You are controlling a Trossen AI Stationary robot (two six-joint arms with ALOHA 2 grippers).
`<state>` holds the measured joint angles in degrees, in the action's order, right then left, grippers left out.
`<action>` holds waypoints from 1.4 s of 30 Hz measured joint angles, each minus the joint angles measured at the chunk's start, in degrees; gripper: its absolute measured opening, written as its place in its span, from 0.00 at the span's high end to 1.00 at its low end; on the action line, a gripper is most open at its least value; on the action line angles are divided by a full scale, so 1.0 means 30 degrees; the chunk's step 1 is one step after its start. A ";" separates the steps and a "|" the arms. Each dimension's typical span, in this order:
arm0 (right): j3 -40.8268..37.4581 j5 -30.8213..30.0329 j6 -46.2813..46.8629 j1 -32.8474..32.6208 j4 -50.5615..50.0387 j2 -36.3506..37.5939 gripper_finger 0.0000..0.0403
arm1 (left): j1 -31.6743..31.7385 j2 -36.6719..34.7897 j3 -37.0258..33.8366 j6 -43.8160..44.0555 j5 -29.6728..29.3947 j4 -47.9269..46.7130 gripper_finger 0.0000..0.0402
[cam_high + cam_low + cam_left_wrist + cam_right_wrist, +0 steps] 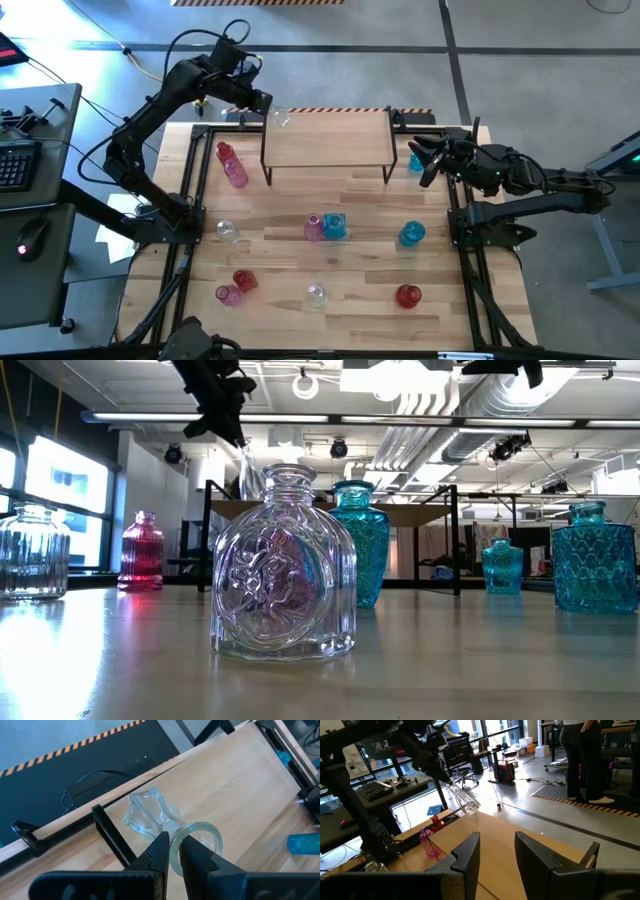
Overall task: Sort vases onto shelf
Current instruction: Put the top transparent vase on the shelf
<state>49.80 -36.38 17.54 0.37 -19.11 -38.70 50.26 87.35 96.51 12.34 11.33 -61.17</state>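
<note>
We are holding a clear glass vase (150, 815) by its neck, our left gripper (172, 845) pinched tight on it, above the far left corner of the shelf (330, 145). Its long axis is tilting, base pointing down toward the board. Our right gripper (428, 160) is waiting beside the shelf's right end, fingers apart and holding nothing, next to a blue vase (415, 162)

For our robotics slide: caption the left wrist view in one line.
Left gripper shut on the neck of a clear vase, held tilted above the shelf.
</note>
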 joint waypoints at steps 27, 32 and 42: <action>0.0000 0.0000 0.0058 0.0001 0.0007 -0.0002 0.73 | 0.0007 0.0772 -0.0029 -0.0562 0.0036 -0.0610 0.94; 0.0000 0.0000 0.0004 -0.0001 0.0007 0.0000 0.73 | 0.0007 0.0772 -0.0029 -0.0500 0.0015 -0.0617 0.94; 0.0000 0.0000 0.0000 0.0001 0.0007 -0.0004 0.73 | 0.0002 0.0772 -0.0029 -0.0489 0.0000 -0.0620 0.89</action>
<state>49.80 -36.38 17.54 0.38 -19.09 -38.71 50.27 89.67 96.42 10.87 11.33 -63.03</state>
